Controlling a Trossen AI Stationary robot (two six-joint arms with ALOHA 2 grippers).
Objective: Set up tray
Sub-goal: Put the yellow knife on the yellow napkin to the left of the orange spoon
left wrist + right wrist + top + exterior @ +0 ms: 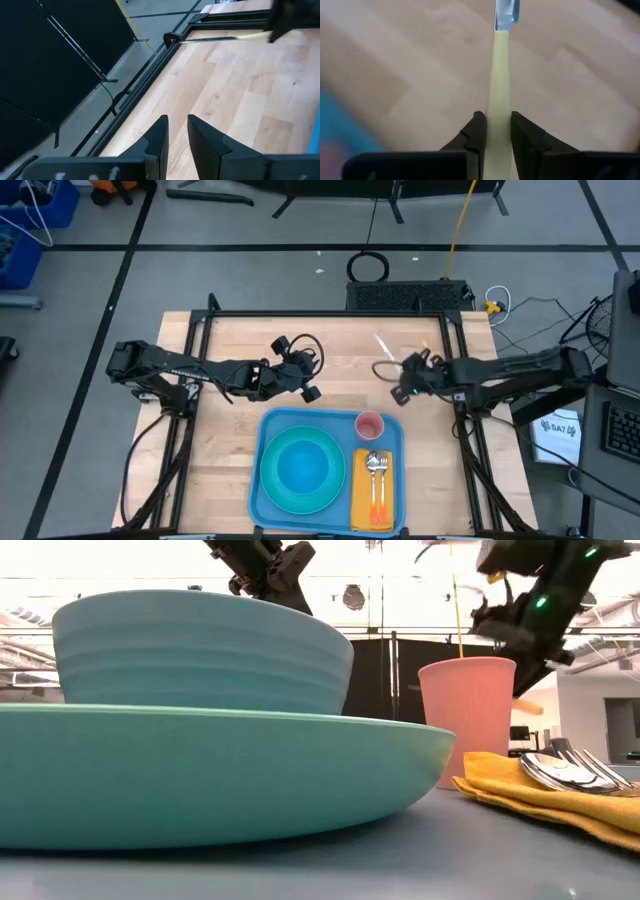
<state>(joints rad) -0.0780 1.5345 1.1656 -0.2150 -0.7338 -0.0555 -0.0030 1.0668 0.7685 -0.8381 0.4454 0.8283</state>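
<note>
Right gripper (402, 377), high view: just beyond tray's far-right corner, jaws clamped on 1 pale-yellow-handled knife (385, 346). Left gripper (305, 380) idle, just left of centre. Large flat blue plastic tray (268, 430) at near edge holds 1 round turquoise plate (300, 497), 1 turquoise bowl (302, 464), 1 pink cup (370, 424), 1 orange-yellow napkin (357, 498) w/ 2 utensils. Left wrist view: fingers (156, 137) slightly apart, empty. Right wrist view: handle pinched. Est. mostly done; knife left.
</note>
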